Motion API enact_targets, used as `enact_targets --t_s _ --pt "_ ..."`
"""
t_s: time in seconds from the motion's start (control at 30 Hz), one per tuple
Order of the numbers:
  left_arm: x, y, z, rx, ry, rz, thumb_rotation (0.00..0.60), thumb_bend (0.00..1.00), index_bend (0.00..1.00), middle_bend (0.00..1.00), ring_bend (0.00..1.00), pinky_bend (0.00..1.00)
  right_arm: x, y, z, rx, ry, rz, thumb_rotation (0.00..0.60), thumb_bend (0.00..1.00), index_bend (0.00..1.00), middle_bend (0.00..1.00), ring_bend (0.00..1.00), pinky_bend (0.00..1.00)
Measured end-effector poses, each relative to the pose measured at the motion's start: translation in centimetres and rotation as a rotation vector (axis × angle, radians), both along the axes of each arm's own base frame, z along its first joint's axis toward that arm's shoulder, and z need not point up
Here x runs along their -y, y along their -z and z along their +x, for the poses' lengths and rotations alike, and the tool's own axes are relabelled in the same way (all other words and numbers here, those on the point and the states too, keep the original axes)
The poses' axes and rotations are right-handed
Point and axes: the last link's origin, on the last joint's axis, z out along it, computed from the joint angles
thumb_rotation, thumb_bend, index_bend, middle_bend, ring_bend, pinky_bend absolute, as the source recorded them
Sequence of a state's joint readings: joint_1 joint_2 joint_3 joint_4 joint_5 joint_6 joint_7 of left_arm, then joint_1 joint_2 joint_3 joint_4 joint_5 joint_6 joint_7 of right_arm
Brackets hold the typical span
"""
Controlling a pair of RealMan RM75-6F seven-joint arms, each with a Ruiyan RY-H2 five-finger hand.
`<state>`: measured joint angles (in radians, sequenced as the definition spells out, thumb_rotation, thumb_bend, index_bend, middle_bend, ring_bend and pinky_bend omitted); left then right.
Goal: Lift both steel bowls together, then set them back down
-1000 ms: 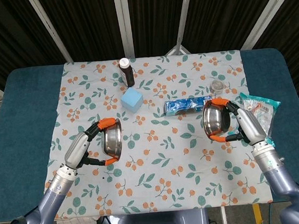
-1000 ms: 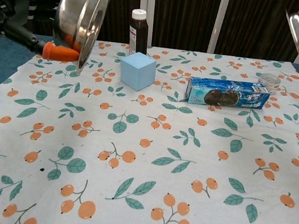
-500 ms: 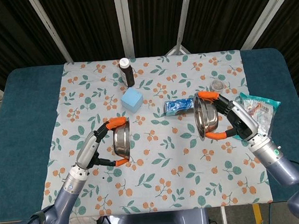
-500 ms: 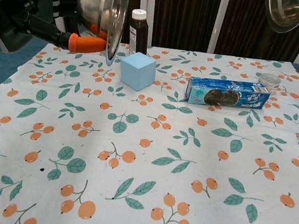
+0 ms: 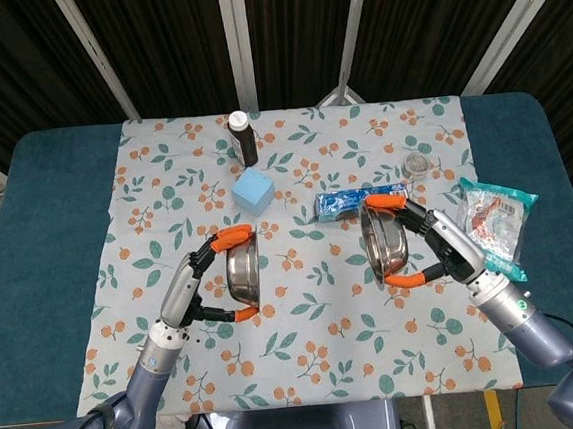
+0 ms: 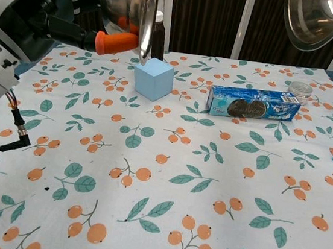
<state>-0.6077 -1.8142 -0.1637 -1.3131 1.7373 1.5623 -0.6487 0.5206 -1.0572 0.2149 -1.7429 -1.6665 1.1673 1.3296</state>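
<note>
I use the light blue foam cube (image 5: 253,190) as my landmark. My left hand (image 5: 200,282) holds one round steel bowl (image 5: 243,275) in the air, in front of the cube and a little to the left. The orange fingertips (image 5: 232,234) hook over the top rim and the thumb presses the lower rim, so the bowl is pinched across its mouth and hangs tilted on its side. My right hand (image 5: 440,250) holds the second steel bowl (image 5: 384,240) the same way, to the right of the cube and nearer to me, above the blue biscuit packet (image 5: 358,201). In the chest view both bowls are high, clearly off the flowered tablecloth (image 6: 166,179).

I judge the lift is done and the setting down remains. Because the bowls are tilted, I must turn them level first, or a rim touches first and the bowl slips.

The dark brown bottle (image 5: 244,137) stands behind the cube.
</note>
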Motion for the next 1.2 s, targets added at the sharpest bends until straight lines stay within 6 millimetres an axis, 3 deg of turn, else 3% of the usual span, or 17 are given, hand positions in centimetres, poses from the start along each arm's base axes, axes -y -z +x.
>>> enact_targets --t_s 0.23,0.73,1.2 --pt "0.6 1.5 1.1 0.032 0.038 0.036 0.600 0.00 0.27 0.22 0.18 0.36 -0.4 1.2 1.1 -0.017 -0.009 0.008 0.600 0.07 0.47 0.35 0.43 0.29" --pt "0.8 2.4 2.2 0.040 0.073 0.126 0.600 0.00 0.28 0.22 0.18 0.36 -1.5 3.7 2.9 -0.025 -0.001 0.025 0.600 0.07 0.48 0.35 0.43 0.29" --pt "1.0 4.4 3.0 0.008 0.103 0.158 0.600 0.00 0.28 0.22 0.18 0.36 -2.5 4.2 4.2 -0.022 -0.035 0.038 0.600 0.08 0.48 0.35 0.44 0.29"
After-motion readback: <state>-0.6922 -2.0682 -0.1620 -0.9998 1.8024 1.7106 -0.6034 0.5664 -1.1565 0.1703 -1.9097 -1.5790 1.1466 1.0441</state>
